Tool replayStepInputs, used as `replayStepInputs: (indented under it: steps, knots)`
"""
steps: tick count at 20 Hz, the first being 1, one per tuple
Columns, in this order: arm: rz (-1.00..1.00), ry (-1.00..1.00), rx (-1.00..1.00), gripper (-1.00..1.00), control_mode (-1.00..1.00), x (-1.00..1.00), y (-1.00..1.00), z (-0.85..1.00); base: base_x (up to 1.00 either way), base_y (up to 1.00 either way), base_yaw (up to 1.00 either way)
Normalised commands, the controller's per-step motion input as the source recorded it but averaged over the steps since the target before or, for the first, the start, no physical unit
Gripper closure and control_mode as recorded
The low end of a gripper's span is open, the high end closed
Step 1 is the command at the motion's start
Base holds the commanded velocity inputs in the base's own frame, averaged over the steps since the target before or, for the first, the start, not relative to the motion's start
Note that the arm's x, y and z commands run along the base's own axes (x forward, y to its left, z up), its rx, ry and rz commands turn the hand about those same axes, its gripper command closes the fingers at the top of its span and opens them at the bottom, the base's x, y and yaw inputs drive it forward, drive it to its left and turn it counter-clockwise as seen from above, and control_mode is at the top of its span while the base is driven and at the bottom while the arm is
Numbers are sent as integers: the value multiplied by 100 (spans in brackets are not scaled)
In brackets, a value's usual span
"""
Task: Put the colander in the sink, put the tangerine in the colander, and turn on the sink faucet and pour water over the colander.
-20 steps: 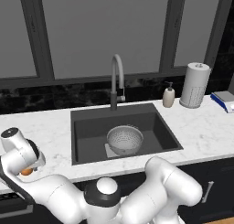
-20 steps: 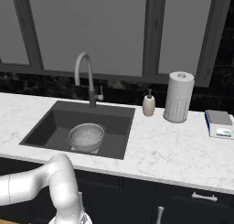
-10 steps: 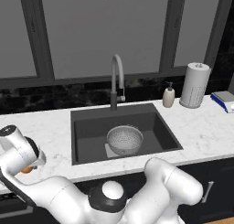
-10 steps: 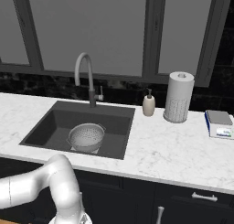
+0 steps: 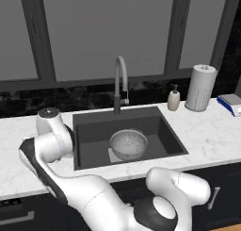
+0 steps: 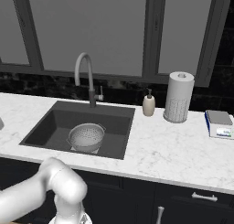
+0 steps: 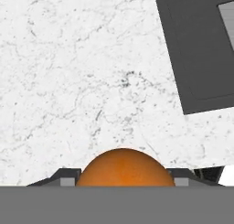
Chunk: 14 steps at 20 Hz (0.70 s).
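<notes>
Hand view: the hand (image 7: 124, 182) grips the round tangerine (image 7: 124, 168) above white marble counter (image 7: 82, 81).

The colander (image 5: 128, 144), a round silver-grey perforated bowl with small side handles, is seen upright on the bottom of the sink (image 5: 89, 145), over the lighter grey square. The sink, a dark grey rectangular basin, is set into the white marbled tabletop (image 5: 212, 136). The grey gooseneck faucet (image 5: 120, 81) is mounted behind it, spout arched over the basin. The tangerine (image 7: 124, 168), round and orange, appears clamped in the end effector above the tabletop, though contact is hidden.
</notes>
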Motion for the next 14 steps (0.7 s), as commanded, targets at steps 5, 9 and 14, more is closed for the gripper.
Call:
replayStepInputs:
  steps: [5,9,14]
  knots:
    - [-13,2,5,100,-100,0,-100,67,0,0,0]
    - [-14,10,0,100,-100,4,-100,49,0,0,0]
    - [-15,14,-1,100,-100,8,-100,27,0,0,0]
